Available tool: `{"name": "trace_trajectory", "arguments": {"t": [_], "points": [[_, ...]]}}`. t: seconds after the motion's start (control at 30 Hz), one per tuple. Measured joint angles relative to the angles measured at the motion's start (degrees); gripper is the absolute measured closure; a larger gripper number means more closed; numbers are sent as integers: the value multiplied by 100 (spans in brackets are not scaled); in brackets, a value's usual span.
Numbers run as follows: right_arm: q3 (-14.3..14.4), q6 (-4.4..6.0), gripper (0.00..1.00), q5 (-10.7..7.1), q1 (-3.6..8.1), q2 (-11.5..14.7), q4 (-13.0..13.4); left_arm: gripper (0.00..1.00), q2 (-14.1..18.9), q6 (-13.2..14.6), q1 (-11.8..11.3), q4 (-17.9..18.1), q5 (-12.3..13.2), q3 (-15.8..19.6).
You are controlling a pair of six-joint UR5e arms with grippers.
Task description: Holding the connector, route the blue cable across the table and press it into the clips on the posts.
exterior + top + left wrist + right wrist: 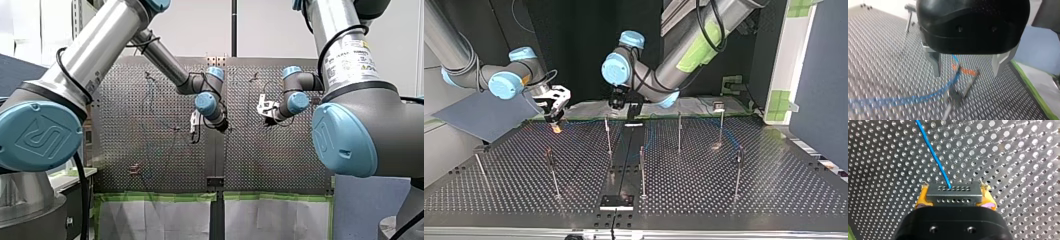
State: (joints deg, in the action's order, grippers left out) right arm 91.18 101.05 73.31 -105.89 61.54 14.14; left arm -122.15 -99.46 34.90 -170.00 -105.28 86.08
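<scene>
right gripper [954,198]: clamped on the connector [954,193], one of the yellow pads [921,199] against each short end, held over the table [774,175] at the top view's left.
left gripper [967,71]: metal fingers [936,62] stand wide apart with nothing between them; it hovers low over the table, near the middle of the top view.
connector shape: small grey metal block, flat-faced, with two rows of tiny holes.
connector handling: looks rigid and light; its smooth hard sides could slip unless the pads squeeze squarely.
blue cable [935,157]: thin, round, glossy sheath; it leaves the middle of the connector's front face and runs ahead over the table, and in the left wrist view it lies on the surface under the open fingers.
cable handling: i judge it light and limp, likely to sag and curl between supports; the joint at the connector looks like the weak spot, so pulls should stay gentle.
where to hold: the connector by its short ends; for pressing, the cable itself just beside a clip.
posts [642,172]: thin upright metal rods, well apart.
clips [739,154]: small dark pieces near the post tops; too small to read their shape.
table surface: dull metal plate, evenly perforated.
</scene>
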Motion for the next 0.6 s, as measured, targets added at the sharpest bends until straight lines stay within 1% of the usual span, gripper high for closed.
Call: {"name": "trace_trajectory", "arguments": {"t": [0.2, 0.33, 0.47, 0.6], "points": [[3, 5, 100, 0, 2, -1, 10, 0, 5, -121, 290, 259, -26, -88], [2, 10, 100, 0, 5, -2, 17, 0, -5, -264, 470, 372, -148, -201], [1, 11, 100, 0, 19, -3, 25, 0, -38, -439, 557, 407, -337, -344], [1, 23, 100, 0, 56, 0, 31, 0, -218, -563, 587, 294, -456, -560]]}}
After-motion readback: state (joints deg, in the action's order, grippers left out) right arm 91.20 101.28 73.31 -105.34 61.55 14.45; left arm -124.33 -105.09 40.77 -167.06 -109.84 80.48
